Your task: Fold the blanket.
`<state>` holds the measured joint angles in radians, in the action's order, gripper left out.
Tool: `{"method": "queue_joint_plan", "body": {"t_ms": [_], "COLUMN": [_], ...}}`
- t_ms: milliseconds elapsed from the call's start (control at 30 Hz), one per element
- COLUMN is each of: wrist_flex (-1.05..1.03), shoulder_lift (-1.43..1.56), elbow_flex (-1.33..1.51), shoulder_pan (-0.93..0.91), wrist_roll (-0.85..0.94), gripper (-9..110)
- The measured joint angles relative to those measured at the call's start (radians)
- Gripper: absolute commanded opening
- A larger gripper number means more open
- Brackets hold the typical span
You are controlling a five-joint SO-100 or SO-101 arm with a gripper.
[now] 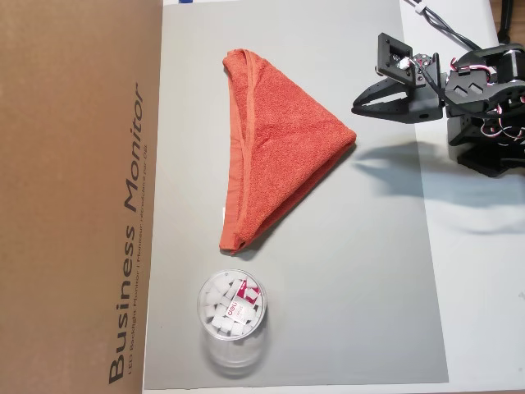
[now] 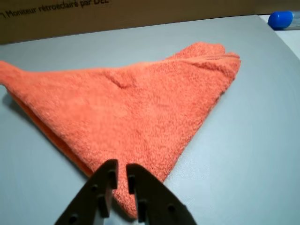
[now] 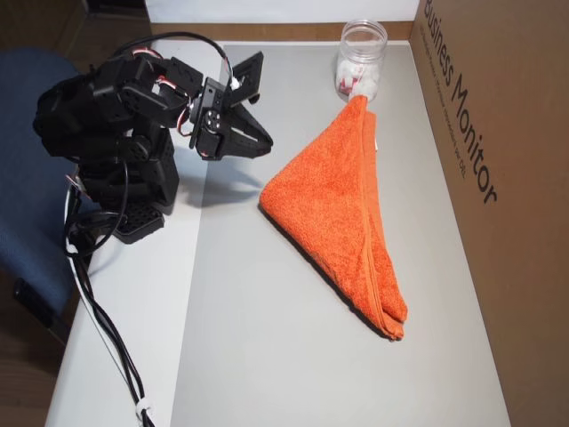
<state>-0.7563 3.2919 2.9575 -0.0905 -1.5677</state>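
Note:
The blanket [image 1: 279,156] is an orange-red terry towel folded into a triangle on the grey mat [image 1: 353,271]. Its hemmed long edge lies toward the cardboard box, and one corner points at the arm. In the wrist view the blanket [image 2: 140,108] fills the middle, with its near corner just under the black fingertips. My gripper [image 1: 358,107] hovers a little off that corner, shut with nothing in it. The wrist view shows the gripper [image 2: 121,168] with only a thin gap between its jaws. In the other overhead view the gripper [image 3: 267,147] hangs beside the blanket [image 3: 342,196].
A clear plastic cup [image 1: 232,316] of white pieces stands at one tip of the blanket, also visible as the cup [image 3: 360,62]. A brown cardboard box [image 1: 74,197] borders the mat's far side. The arm's base [image 3: 107,151] and cables [image 3: 107,329] sit on the white table. A blue object [image 2: 281,18] lies off the mat.

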Motion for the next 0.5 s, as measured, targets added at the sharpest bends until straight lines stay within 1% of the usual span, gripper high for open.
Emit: {"method": "queue_joint_plan", "body": {"t_ms": [200, 500], "wrist_flex": [-0.002, -0.002], "shoulder_lift": [0.087, 0.097], "elbow_flex": [0.075, 0.127], "shoulder_pan": [0.000, 0.003], "wrist_roll": [0.000, 0.000], "gripper": [0, 0]}}
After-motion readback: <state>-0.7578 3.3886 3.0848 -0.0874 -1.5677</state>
